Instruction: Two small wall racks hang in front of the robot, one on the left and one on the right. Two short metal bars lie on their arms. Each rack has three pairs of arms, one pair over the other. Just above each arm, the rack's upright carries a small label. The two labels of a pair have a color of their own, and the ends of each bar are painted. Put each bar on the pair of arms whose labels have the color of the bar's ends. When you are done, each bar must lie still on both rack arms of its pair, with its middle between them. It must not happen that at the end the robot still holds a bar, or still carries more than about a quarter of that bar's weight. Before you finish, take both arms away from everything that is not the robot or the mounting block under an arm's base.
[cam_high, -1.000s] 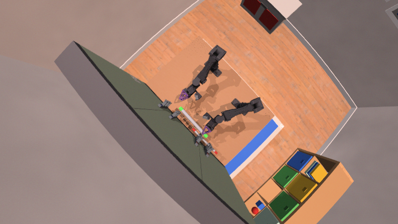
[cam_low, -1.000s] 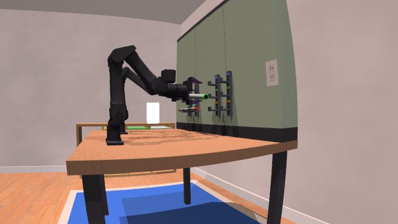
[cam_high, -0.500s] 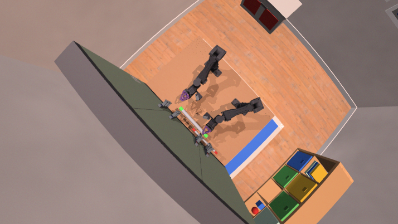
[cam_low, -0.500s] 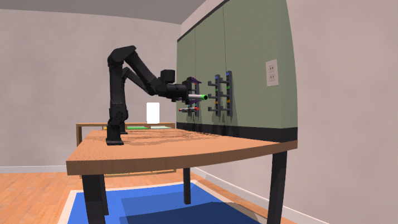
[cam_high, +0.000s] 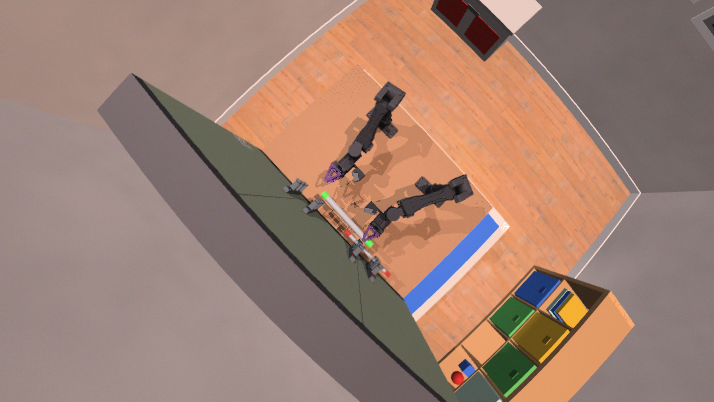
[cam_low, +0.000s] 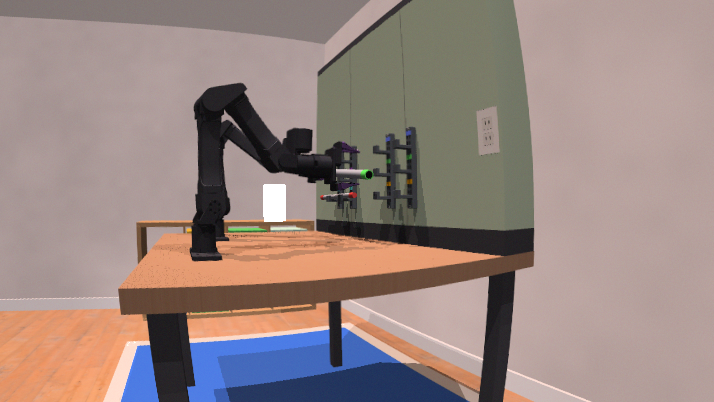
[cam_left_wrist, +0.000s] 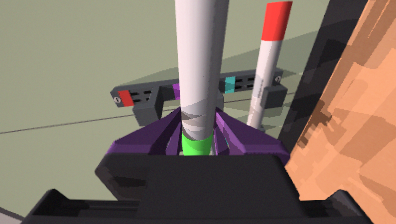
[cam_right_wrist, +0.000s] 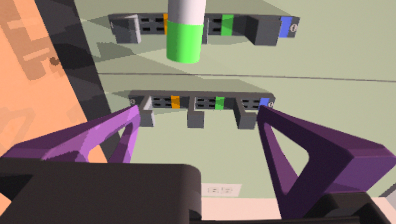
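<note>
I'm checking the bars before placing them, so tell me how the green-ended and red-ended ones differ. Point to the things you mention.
The green-ended bar (cam_high: 345, 216) (cam_low: 350, 173) (cam_left_wrist: 200, 65) (cam_right_wrist: 186, 10) looks thicker; the red-ended bar (cam_high: 368, 254) (cam_low: 344, 196) (cam_left_wrist: 265, 65) is slimmer. The green-ended bar is in the left pincer (cam_high: 367, 237) (cam_left_wrist: 199, 112), off the racks; the red-ended bar lies across a rack's lowest arms, ungripped. Both have pale middles and painted ends.

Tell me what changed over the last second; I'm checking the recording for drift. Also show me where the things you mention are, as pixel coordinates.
The right gripper (cam_high: 328, 179) (cam_low: 358, 168) (cam_right_wrist: 198, 111) shifted slightly away from the wall and dipped slightly. No grasp or release shows. Otherwise unchanged: left gripper (cam_high: 365, 239) (cam_left_wrist: 199, 112) on the green-ended bar (cam_high: 345, 216) (cam_low: 350, 173) (cam_left_wrist: 202, 60) (cam_right_wrist: 184, 42).
</note>
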